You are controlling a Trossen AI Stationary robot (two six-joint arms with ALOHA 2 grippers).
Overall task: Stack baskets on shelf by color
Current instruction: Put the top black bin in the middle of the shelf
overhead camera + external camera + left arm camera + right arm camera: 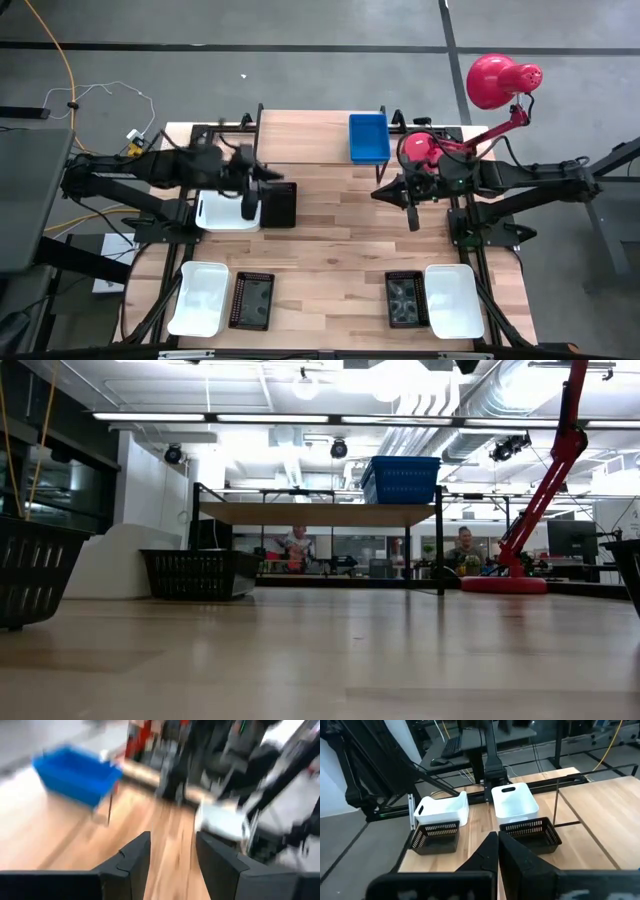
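Note:
A blue basket (pixel 368 138) stands on its bottom on the right end of the shelf (pixel 300 138) at the table's far side; it also shows in the low view (pixel 400 480) and the left wrist view (pixel 75 775). A white basket (pixel 228 212) and a black basket (pixel 278 205) stand side by side on the table, left of the middle. My left gripper (pixel 275 178) is open and empty above them, and its fingers (pixel 135 862) point toward the table's right. My right gripper (pixel 380 192) is shut and empty (pixel 497 847), near the shelf's right end.
Along the near edge stand a white basket (pixel 197 297), a black one (pixel 251 300), another black one (pixel 404 298) and another white one (pixel 453 298). A red lamp (pixel 495 85) stands at the far right. Bare table lies in the middle (pixel 340 240).

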